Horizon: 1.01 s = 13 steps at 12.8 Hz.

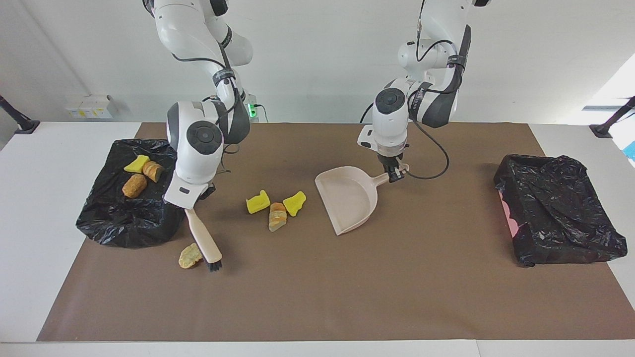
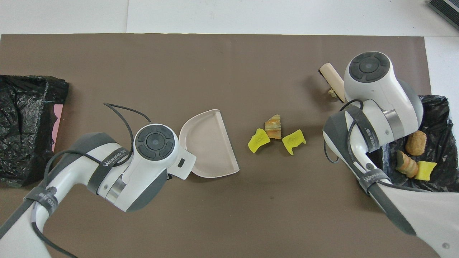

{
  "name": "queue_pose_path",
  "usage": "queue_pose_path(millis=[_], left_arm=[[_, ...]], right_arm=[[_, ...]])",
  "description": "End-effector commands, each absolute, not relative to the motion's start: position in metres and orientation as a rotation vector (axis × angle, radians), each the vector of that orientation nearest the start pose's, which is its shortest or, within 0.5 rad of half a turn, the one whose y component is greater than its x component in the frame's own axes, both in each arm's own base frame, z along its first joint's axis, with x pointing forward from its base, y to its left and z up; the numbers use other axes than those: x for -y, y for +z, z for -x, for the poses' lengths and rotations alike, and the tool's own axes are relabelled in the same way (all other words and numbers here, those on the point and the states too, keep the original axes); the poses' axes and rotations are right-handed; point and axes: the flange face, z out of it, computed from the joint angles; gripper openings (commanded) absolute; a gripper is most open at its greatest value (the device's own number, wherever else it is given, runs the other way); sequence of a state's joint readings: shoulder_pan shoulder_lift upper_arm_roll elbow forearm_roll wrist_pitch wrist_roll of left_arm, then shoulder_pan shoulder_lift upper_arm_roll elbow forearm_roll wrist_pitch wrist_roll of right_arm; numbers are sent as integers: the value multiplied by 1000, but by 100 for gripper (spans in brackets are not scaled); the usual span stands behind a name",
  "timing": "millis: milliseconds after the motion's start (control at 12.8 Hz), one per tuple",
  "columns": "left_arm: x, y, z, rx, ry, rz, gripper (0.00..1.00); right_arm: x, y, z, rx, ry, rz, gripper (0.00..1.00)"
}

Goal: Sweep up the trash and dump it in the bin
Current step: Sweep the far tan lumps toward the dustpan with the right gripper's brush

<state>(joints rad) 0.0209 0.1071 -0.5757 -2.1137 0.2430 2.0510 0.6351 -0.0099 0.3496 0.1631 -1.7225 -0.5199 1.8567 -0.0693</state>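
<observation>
My right gripper (image 1: 192,206) is shut on the beige hand brush (image 1: 204,241). The brush slants down, with its black bristles in the air above a lone tan trash chunk (image 1: 190,256) beside the bin (image 1: 124,218) at the right arm's end. Three trash pieces (image 1: 136,163) lie in that bin. In mid-table sit two yellow bits (image 1: 258,202) (image 1: 294,203) and a bread lump (image 1: 277,216), apart from the brush. Beside them rests the beige dustpan (image 1: 349,198), my left gripper (image 1: 395,174) shut on its handle. From overhead the brush (image 2: 331,80) pokes out past the right arm.
A second black-lined bin (image 1: 555,213) stands at the left arm's end of the brown mat (image 1: 397,287). White table borders the mat. A black cable loops from the left wrist beside the dustpan's handle.
</observation>
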Motion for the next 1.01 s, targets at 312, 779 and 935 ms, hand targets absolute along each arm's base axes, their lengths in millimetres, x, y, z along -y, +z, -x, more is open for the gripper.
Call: queue_pose_path(millis=[312,779,935], left_arm=[[263,363,-463,-1814,187,2372,0],[262,362,-464,-1808,182,2377,0],[262,362,-464,-1800,182,2382,0]], right_arm=[[-24,340,-636,173,336,3573,0],[-103,336,-600,297,561,3427,0],[-144,335,-576,381,616,3350,0]])
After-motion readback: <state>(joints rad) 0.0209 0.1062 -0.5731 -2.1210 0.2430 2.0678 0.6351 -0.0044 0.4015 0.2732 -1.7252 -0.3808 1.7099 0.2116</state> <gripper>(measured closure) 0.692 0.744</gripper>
